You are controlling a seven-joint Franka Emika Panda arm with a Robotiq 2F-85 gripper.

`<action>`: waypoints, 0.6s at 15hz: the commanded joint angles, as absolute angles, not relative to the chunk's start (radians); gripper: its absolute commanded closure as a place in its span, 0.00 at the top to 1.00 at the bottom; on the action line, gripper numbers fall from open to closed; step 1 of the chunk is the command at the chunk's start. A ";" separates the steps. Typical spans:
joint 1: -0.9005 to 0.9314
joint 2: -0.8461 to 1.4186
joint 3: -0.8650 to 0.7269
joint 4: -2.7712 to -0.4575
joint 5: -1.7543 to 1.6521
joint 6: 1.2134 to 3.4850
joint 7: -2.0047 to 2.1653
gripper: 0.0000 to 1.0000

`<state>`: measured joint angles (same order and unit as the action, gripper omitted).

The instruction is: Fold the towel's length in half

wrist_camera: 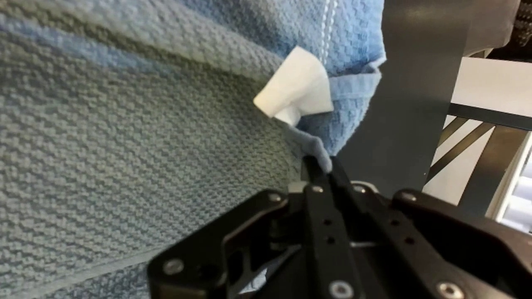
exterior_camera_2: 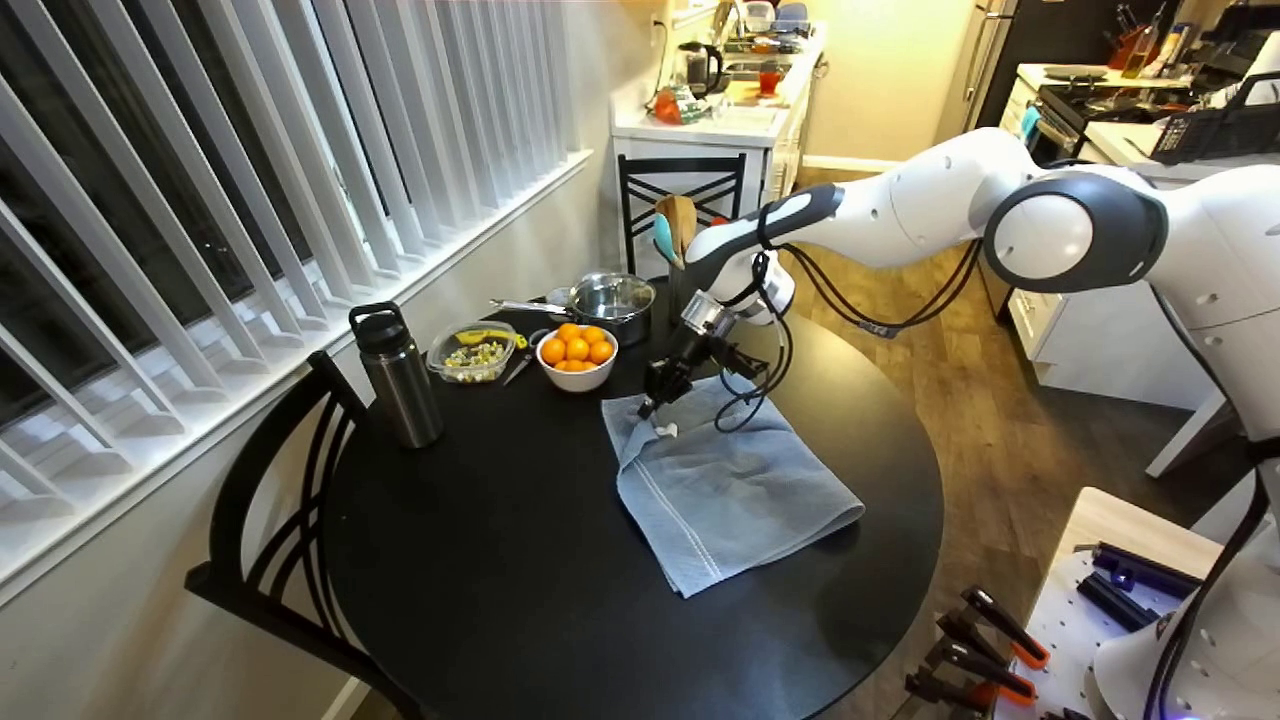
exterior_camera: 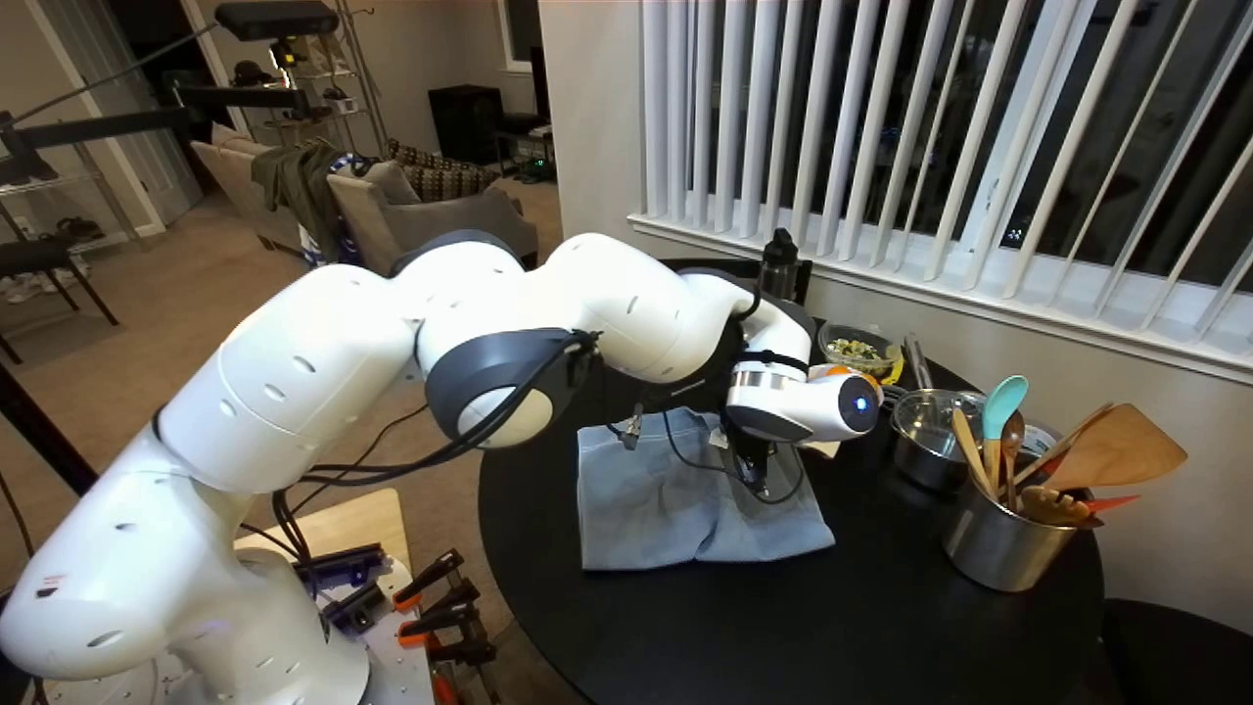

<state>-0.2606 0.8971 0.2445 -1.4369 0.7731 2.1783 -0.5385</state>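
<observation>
Ridge of towel (exterior_camera_2: 740, 490) clamped in gripper (wrist_camera: 325, 168)

In the wrist view, the jaws are found together on a thin ridge of the towel; a white tag (wrist_camera: 299, 83) is seen at eleven o'clock from that grip. In both exterior views the towel is laid, creased, on the black table (exterior_camera_2: 500, 580); overlapping layers are shown in the wrist view. With the towel's middle taken as centre in an exterior view, the gripper is placed between ten and eleven o'clock, and the arm (exterior_camera_2: 900, 220) between one and two. A bowl (exterior_camera_2: 579, 383) of oranges (exterior_camera_2: 577, 349) is also noted between ten and eleven, near the gripper; a pot (exterior_camera_2: 630, 328) is noted at eleven, a clear tub (exterior_camera_2: 467, 376) at ten, a steel bottle (exterior_camera_2: 403, 388) between nine and ten. A chair (exterior_camera_2: 240, 500) is set at nine. Farthest off, a counter (exterior_camera_2: 695, 128) is observed at twelve.
</observation>
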 commanded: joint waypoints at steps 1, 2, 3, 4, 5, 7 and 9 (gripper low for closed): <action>-0.271 0.830 0.244 -1.488 0.797 2.142 -0.572 0.01; -0.269 0.817 0.242 -1.496 0.798 2.141 -0.574 0.01; -0.268 0.803 0.241 -1.503 0.799 2.138 -0.576 0.01; -0.264 0.786 0.238 -1.512 0.798 2.146 -0.577 0.01; -0.260 0.775 0.236 -1.515 0.799 2.151 -0.575 0.01; -0.242 0.764 0.227 -1.507 0.787 2.160 -0.558 0.01; -0.215 0.767 0.209 -1.486 0.774 2.184 -0.530 0.01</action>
<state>-0.2474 0.8095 0.2371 -1.4521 0.7731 2.1566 -0.5424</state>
